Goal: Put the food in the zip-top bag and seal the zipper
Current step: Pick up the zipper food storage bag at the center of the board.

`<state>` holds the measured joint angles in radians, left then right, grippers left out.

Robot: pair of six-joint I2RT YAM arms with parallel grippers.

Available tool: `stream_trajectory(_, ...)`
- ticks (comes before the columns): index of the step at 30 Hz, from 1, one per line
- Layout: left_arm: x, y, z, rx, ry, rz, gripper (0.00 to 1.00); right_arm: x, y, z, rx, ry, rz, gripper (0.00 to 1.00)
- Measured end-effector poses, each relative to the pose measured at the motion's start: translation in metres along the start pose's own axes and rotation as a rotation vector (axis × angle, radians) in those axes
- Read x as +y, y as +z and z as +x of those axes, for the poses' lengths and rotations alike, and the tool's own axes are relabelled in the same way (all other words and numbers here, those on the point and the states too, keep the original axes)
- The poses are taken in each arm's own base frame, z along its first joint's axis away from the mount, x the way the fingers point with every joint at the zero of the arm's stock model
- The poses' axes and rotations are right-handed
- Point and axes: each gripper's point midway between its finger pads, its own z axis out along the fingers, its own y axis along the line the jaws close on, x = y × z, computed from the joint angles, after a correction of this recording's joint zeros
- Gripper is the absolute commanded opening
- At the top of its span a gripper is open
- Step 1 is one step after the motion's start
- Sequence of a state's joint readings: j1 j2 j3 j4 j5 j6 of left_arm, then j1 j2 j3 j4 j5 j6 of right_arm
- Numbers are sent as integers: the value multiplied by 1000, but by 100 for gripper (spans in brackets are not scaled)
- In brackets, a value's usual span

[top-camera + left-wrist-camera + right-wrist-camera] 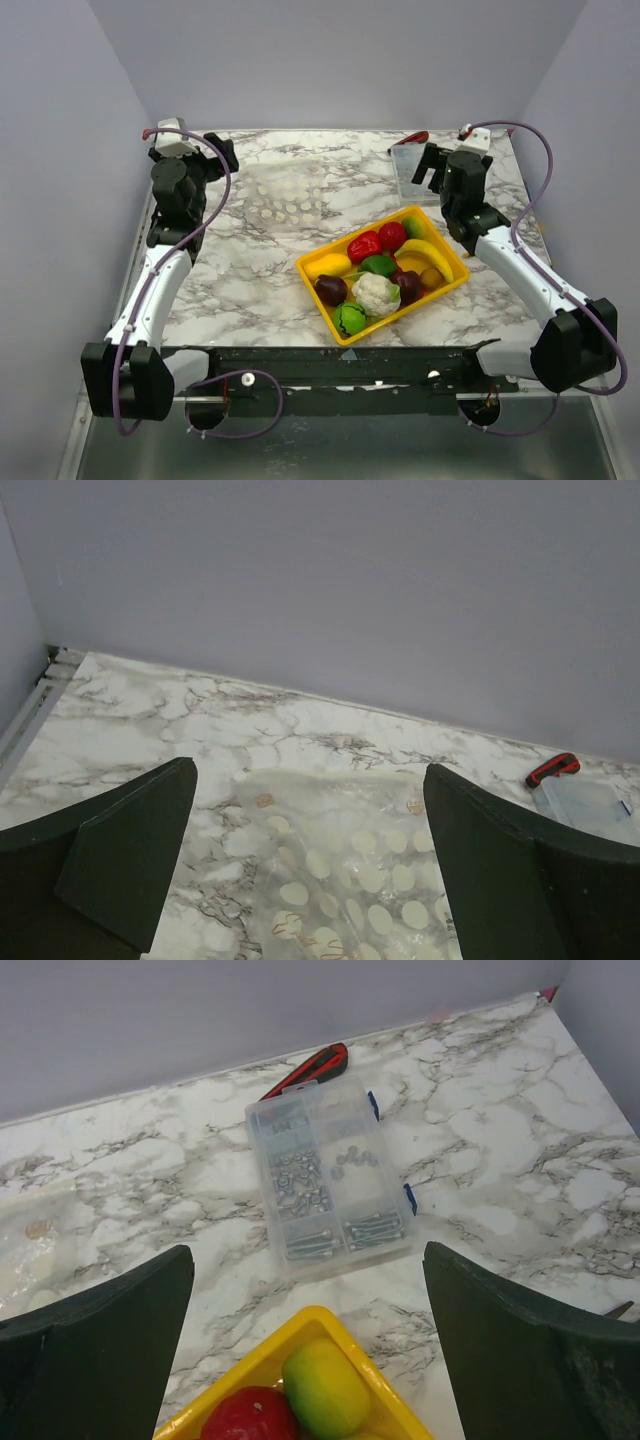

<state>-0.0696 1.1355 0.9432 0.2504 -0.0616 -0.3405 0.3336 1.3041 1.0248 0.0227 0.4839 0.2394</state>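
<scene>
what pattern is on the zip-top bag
Transparent with pale round dots; the zip-top bag shows best in the left wrist view.

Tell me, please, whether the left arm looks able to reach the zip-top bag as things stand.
Probably yes. The open left gripper points level at the back wall, above the zip-top bag, which lies flat on the table with nothing on it; the yellow tray sits well aside.
</scene>
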Motion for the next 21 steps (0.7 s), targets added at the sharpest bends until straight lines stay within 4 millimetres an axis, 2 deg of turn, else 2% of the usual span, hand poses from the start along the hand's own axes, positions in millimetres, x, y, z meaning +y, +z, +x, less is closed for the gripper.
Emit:
stream_trajectory(3, 10, 12, 15, 30, -56, -55, 99, 1, 0, 0, 8, 9, 2, 100)
stream_trajectory(8, 38, 31, 67, 168, -189, -192, 99, 8, 3, -11, 14, 30, -11, 100)
stream_trajectory(12, 56, 50, 93, 266, -284, -269, 98, 12, 1, -9, 33, 37, -29, 100)
stream_trajectory(16, 61, 70, 112, 361, -352, -276, 98, 16, 0, -2, 60, 35, -54, 100)
stream_trajectory(18, 60, 80, 124, 420, -384, -260, 95, 18, -1, 1, 72, 36, -68, 100)
stream_trajectory(21, 59, 89, 149, 529, -408, -251, 94, 21, -2, 9, 97, 36, -89, 100)
